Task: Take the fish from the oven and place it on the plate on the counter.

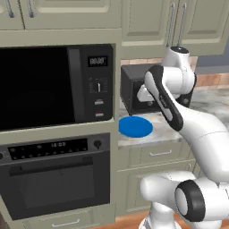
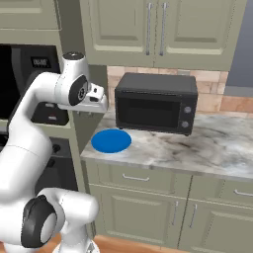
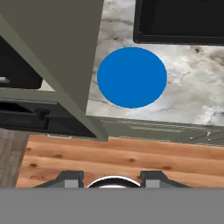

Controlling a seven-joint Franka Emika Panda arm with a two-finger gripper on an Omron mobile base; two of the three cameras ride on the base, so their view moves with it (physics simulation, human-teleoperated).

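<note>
Lying bare on the counter (image 3: 192, 87), the plate (image 3: 131, 77) sits below the half-parted, empty pincer (image 3: 112, 178)

large black microwave (image 1: 49, 85), small black microwave (image 2: 155, 103), beige upper cabinets (image 2: 163, 29), wooden floor (image 3: 122, 159)

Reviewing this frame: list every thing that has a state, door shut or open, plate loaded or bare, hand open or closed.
oven: door shut.
large microwave: door shut.
small microwave: door shut.
plate: bare, flat on the counter in front of the small microwave.
upper cabinets: doors shut.
drawers: shut.
hand: fingers apart, holding nothing, above the floor in front of the counter.
</note>
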